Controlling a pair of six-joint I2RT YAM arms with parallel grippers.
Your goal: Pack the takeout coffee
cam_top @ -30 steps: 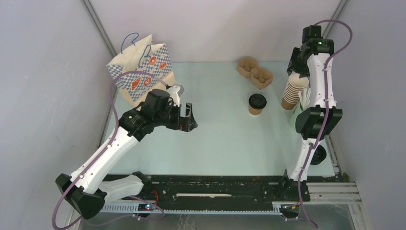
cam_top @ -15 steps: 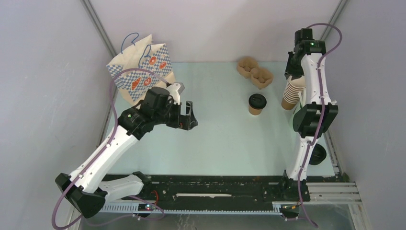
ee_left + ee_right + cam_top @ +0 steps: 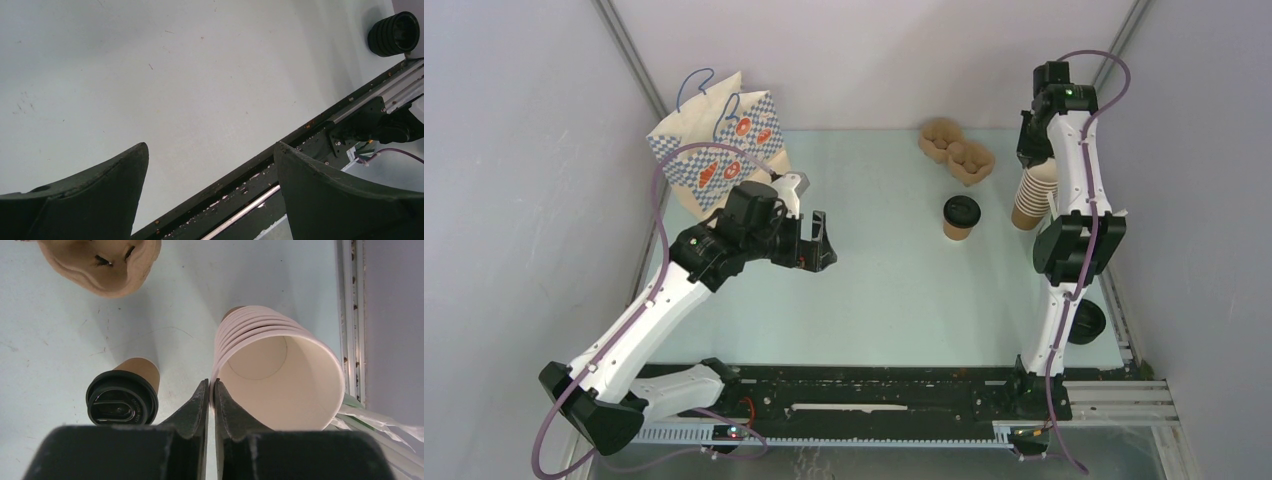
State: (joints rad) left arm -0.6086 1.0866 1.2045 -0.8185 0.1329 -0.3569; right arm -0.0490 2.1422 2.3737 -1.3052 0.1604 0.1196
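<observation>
A pale green counter (image 3: 894,290) sits between grey walls. Seen from above, a patterned paper bag (image 3: 719,155) stands at the far left and a cardboard cup holder (image 3: 957,150) lies at the far right. One lidded coffee cup (image 3: 961,217) stands upright just near of the holder. Beside it is a stack of open cups (image 3: 1034,195). The right pincer (image 3: 1034,160) hangs over that stack. The left pincer (image 3: 822,243) is well apart, mid-counter.

Left wrist view: the left pincer (image 3: 211,147) is spread wide and empty over bare counter, with a pile of loose lids (image 3: 395,34) in the far corner.

Right wrist view: the right pincer (image 3: 211,385) is closed to a sliver and appears to pinch the rim of the top cup of the stack (image 3: 277,365). The lidded coffee cup (image 3: 122,400) stands just to its left, axis vertical. The right arm is judged far better placed to reach it.
</observation>
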